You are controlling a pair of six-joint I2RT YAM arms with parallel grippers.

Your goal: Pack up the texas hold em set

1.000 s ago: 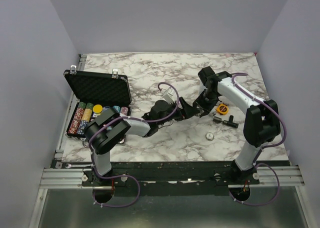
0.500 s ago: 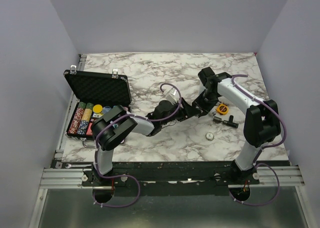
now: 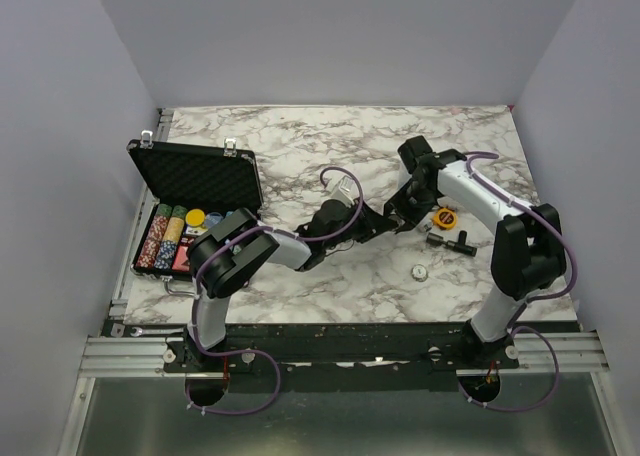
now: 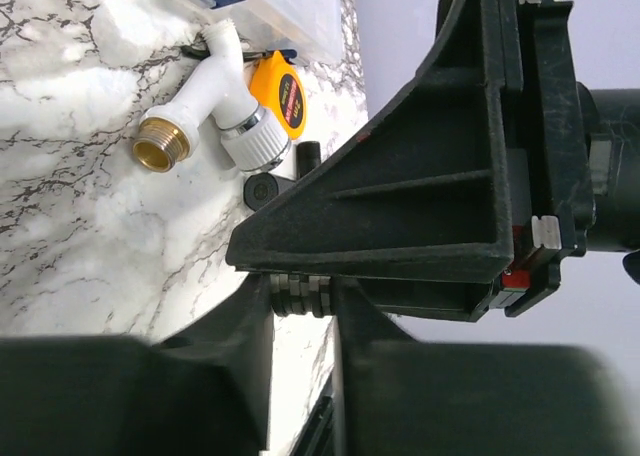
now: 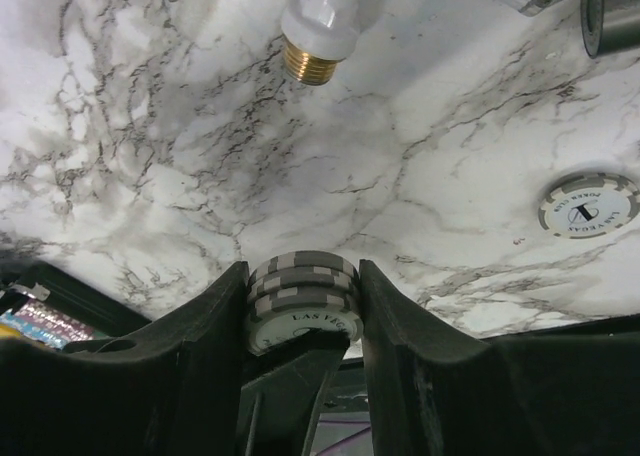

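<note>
The black case [image 3: 196, 175] stands open at the far left, with rows of coloured poker chips [image 3: 163, 239] in its tray. At the table's middle both grippers meet on a short stack of grey-and-white chips [image 5: 303, 288]. My right gripper [image 5: 303, 276] is shut on the stack's rim. My left gripper [image 4: 300, 301] grips the same stack [image 4: 300, 294] from the other side, both fingers against it. In the top view the left gripper [image 3: 377, 222] and the right gripper [image 3: 399, 216] are tip to tip. One white chip [image 3: 420, 272] lies loose on the marble [image 5: 586, 204].
A white pipe fitting with a brass thread [image 4: 200, 116] lies just beyond the grippers. Next to it are an orange-yellow round tool [image 3: 444, 217] and black tools [image 3: 452, 241]. A clear box edge [image 4: 280, 1] shows behind them. Walls close in the table on three sides.
My left jaws have closed in from wide apart onto the chip stack that the right gripper holds. The left arm's elbow swung slightly right; the right arm barely moved.
</note>
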